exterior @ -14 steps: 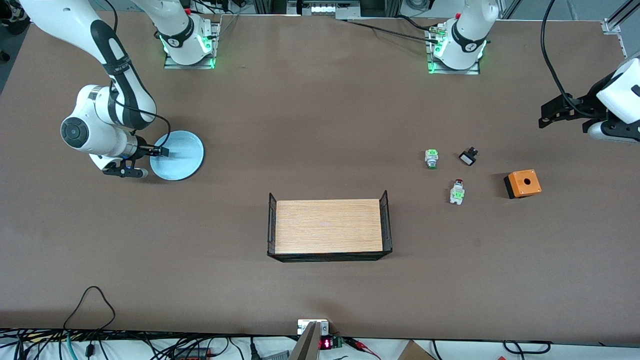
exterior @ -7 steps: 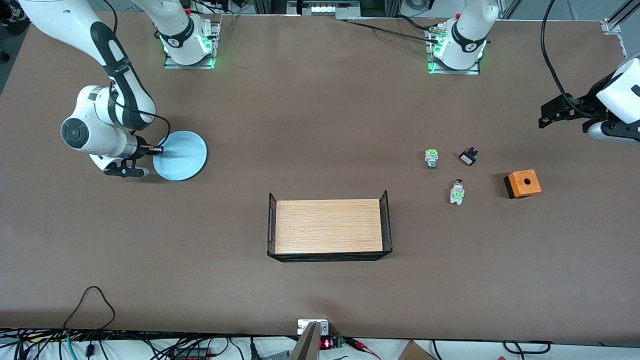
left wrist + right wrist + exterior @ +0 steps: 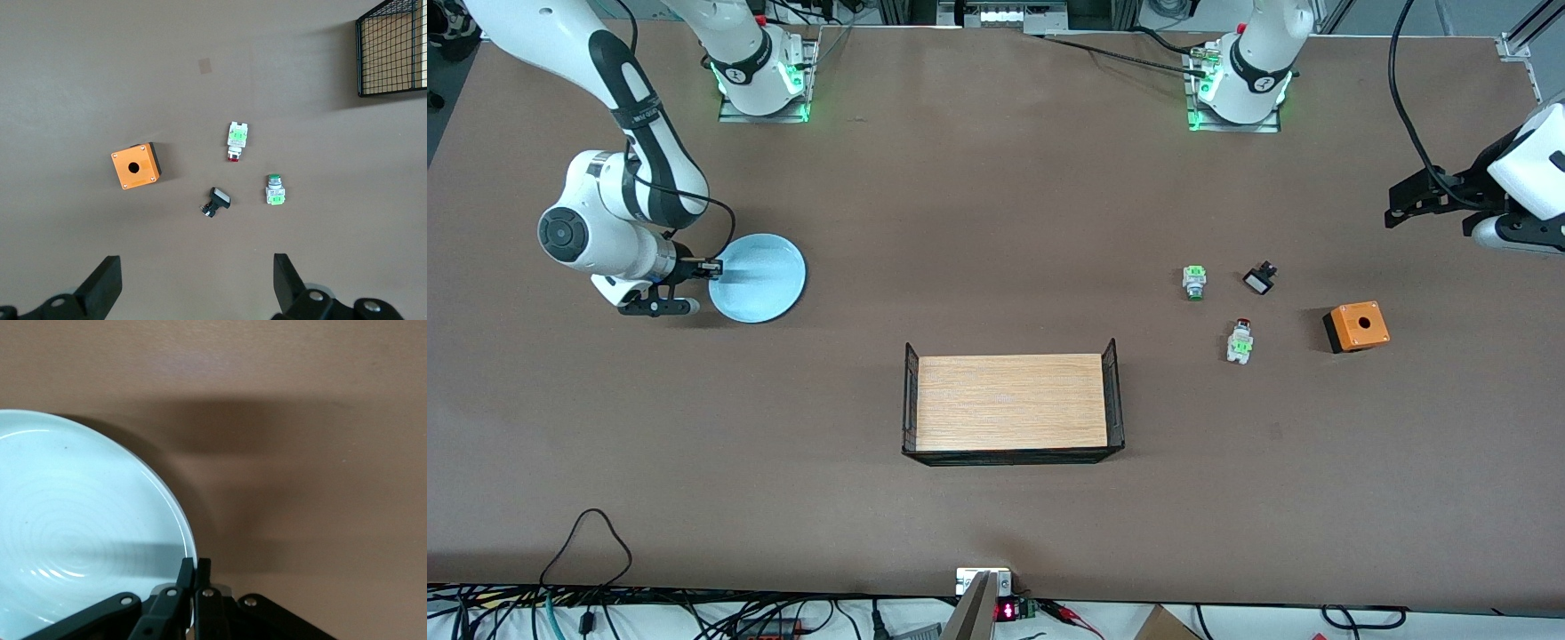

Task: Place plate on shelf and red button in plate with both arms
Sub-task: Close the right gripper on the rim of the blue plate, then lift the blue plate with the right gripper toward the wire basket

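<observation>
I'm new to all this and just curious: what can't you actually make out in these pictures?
- Right wrist view: the plate is cut off by the picture's edges, and the shut right gripper covers the rim where it grips.
- Front view: the left gripper is dark and small; the left arm waits at the table's edge, partly out of frame.
- Front view: the red button is too small to show detail.
- Left wrist view: the wire tray is cut off at a corner.

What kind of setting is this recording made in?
Likely a robotics lab bench: two arms bolted to a brown table, loose cables along its edge, and staged props such as the plate and a wire-sided tray.
</observation>
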Controlling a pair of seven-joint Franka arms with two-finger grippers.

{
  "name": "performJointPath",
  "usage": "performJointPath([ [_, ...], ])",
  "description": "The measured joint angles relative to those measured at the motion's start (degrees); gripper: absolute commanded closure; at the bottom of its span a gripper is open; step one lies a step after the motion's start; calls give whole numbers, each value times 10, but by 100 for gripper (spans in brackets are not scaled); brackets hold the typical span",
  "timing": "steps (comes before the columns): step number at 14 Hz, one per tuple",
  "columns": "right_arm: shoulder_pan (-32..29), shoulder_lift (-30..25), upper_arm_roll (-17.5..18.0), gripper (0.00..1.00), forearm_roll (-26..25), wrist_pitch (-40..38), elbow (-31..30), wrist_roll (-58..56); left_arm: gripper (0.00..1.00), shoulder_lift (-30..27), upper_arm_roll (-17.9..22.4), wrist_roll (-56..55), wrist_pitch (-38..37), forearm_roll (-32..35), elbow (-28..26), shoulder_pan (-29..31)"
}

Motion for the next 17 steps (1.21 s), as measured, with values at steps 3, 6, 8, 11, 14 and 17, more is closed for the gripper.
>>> performJointPath([
  [3, 0, -22, 17, 100, 0, -36, 19, 30, 0, 0, 0, 0, 0, 0, 0, 0],
  [6, 0, -53, 25, 100, 0, -104, 61, 50, 0, 0, 0, 0, 0, 0, 0, 0],
  [8, 0, -72, 29, 100, 0, -181, 111, 68, 0, 0, 0, 0, 0, 0, 0, 0],
  [11, 0, -92, 38, 100, 24, -278, 188, 87, 0, 0, 0, 0, 0, 0, 0, 0],
  [14, 0, -97, 41, 100, 80, -327, 242, 107, 0, 0, 0, 0, 0, 0, 0, 0],
  [17, 8, -97, 47, 100, 90, -350, 280, 161, 0, 0, 0, 0, 0, 0, 0, 0],
])
